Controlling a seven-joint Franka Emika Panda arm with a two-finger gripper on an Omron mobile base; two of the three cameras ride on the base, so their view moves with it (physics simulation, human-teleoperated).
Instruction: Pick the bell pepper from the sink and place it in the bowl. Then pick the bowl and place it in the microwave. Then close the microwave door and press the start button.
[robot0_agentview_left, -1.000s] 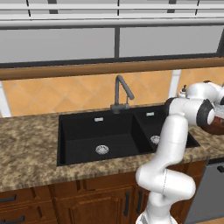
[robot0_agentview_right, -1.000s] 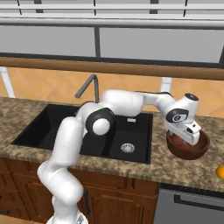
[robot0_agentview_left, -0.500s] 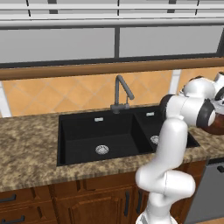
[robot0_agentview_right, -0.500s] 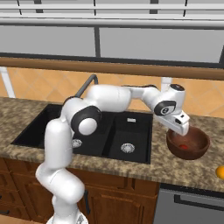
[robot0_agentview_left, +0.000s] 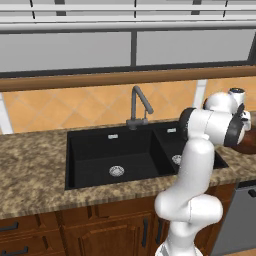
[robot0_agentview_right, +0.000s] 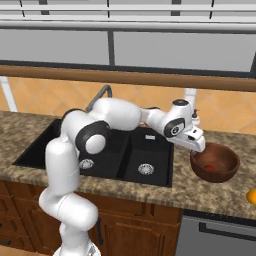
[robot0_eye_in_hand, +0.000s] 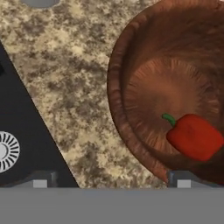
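Resting inside the bowl (robot0_eye_in_hand: 144, 78), the bell pepper (robot0_eye_in_hand: 194, 136) lies on the bowl's floor toward one side, stem toward the middle; in the right base view it shows as a small red spot low in the bowl (robot0_agentview_right: 216, 172). First step judged done: pepper is out of the sink (robot0_agentview_right: 125, 160) and contained, so it should travel with the bowl.

Bowl sits on the granite table (robot0_eye_in_hand: 65, 83), just beside the sink's smaller basin, set back from the table's front edge.

Hand (robot0_agentview_right: 196, 148) hovers at the bowl's near rim, on the sink side. Fingertips (robot0_eye_in_hand: 41, 178) stand far apart at the bottom of the hand view: one over the sink edge, the other over the bowl wall. Hand is wide and empty. Offset from the bowl's centre reads as a line-up for a rim pinch rather than a reach for the pepper.

Judged next step: grip the bowl wall and lift it level. Risk: a one-sided rim grip may tilt the bowl and roll the pepper.
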